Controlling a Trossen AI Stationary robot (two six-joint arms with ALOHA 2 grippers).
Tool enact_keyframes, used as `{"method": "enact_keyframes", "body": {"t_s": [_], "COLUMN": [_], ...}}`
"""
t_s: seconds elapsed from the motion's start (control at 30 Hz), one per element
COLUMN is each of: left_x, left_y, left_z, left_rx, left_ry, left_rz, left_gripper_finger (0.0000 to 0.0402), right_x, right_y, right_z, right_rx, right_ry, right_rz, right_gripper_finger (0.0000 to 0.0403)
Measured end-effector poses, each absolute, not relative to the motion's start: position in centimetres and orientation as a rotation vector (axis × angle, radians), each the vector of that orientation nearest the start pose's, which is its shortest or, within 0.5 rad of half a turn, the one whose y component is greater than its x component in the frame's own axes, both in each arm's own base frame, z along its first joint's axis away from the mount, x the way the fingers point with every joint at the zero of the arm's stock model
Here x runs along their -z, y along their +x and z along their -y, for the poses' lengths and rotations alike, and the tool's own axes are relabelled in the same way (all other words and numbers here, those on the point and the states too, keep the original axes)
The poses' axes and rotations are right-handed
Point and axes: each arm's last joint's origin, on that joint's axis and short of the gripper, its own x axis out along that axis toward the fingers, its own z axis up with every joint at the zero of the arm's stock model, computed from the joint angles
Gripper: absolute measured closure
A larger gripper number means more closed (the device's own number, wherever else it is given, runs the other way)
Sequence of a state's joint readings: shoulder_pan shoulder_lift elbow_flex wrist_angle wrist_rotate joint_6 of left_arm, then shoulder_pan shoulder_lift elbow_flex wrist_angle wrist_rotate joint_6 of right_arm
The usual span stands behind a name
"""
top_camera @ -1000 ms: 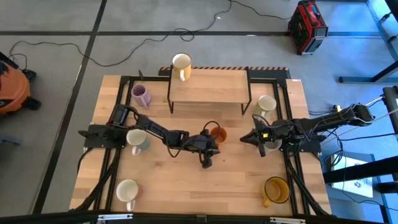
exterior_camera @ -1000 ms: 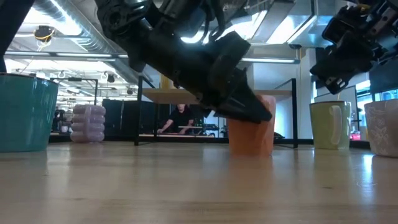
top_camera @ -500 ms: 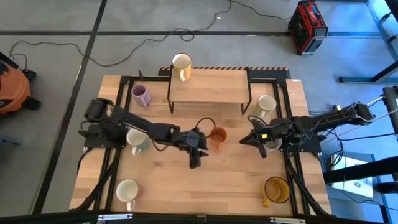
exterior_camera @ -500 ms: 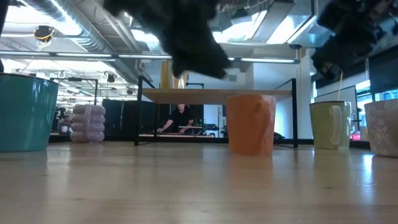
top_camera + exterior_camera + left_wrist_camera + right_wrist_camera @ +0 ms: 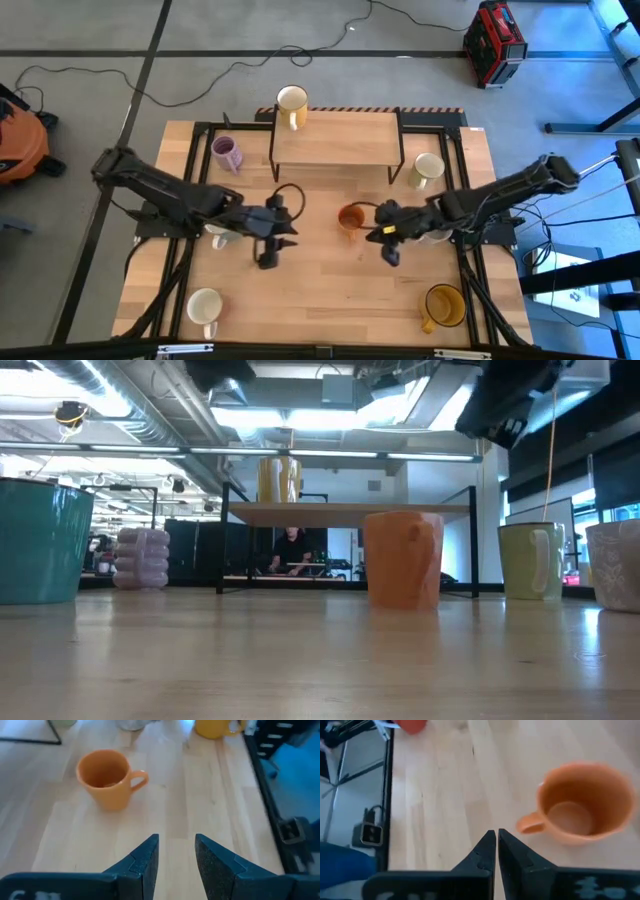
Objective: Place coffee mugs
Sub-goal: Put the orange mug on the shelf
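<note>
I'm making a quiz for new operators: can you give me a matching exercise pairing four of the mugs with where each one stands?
Things:
1. orange mug
2. lilac mug
3. amber-yellow mug
4. cream mug

Places:
A. on the raised shelf's back left corner
B. table's near right corner
C. mid-table, between the left gripper and right gripper
D. on the table left of the shelf

Pairs: 1-C, 2-D, 3-B, 4-A

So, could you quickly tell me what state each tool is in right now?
Left tool: open, holding nothing.
Right tool: closed, holding nothing; orange mug sits free.
</note>
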State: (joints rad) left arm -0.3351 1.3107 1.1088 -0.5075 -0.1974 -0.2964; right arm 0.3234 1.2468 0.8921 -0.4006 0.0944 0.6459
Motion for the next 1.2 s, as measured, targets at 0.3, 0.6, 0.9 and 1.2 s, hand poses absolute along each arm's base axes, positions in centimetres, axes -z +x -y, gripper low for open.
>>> {"method": "enact_keyframes", "body": {"t_s": [0.3,0.6,0.9,1.2], "left_x": [-32.2,-32.2,-32.1,-32.0], "left_y": [24.1,23.8,23.6,23.6], "left_z": [9.4,9.7,9.8,9.7], "left_rx": [0.075,0.084,0.084,0.054], "left_ry": [-0.013,-0.024,-0.014,-0.001], "left_rz": [-0.648,-0.656,-0.672,-0.675], "left_gripper_finger": [0.0280,0.0280,0.0280,0.0280], "right_x": [-23.7,-20.4,-16.8,-12.6], "right_y": [27.1,27.3,26.9,28.0], "right_z": [-10.7,-14.2,-16.9,-16.7], "right_rx": [0.196,0.510,0.671,0.794], "right_ry": [0.799,0.678,0.563,0.402], "right_rz": [-0.890,-0.678,-0.487,-0.388], "right_gripper_finger": [0.0382,0.0229,0.0143,0.0171]}}
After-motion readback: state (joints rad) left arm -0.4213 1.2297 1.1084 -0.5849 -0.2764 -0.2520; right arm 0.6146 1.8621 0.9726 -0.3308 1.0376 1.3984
